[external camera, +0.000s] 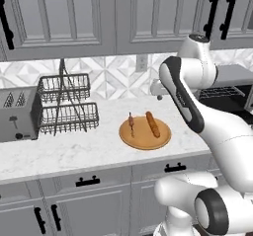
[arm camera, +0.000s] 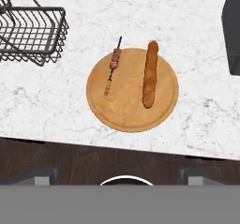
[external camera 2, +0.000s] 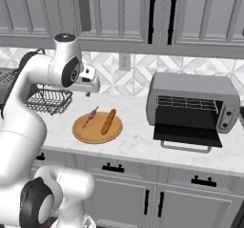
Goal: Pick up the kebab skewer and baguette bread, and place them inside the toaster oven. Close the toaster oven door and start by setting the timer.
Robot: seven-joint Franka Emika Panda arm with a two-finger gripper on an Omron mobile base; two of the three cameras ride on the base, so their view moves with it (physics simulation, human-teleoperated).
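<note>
The grey toaster oven (external camera 2: 193,103) stands on the marble counter (external camera 2: 138,143), its dark glass toaster oven door (external camera 2: 187,135) dropped open. No writing is legible. On the round wooden board (arm camera: 132,90) lie the orange-brown baguette bread (arm camera: 150,74) and the thin kebab skewer (arm camera: 112,66), apart. The gripper (external camera 2: 87,91) hovers above, empty, fingers spread wide.

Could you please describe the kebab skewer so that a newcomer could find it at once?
On the marble counter, left of the toaster oven, lies a round wooden board. The kebab skewer is the thin stick with small meat chunks, far slimmer than the baguette bread beside it.
</note>
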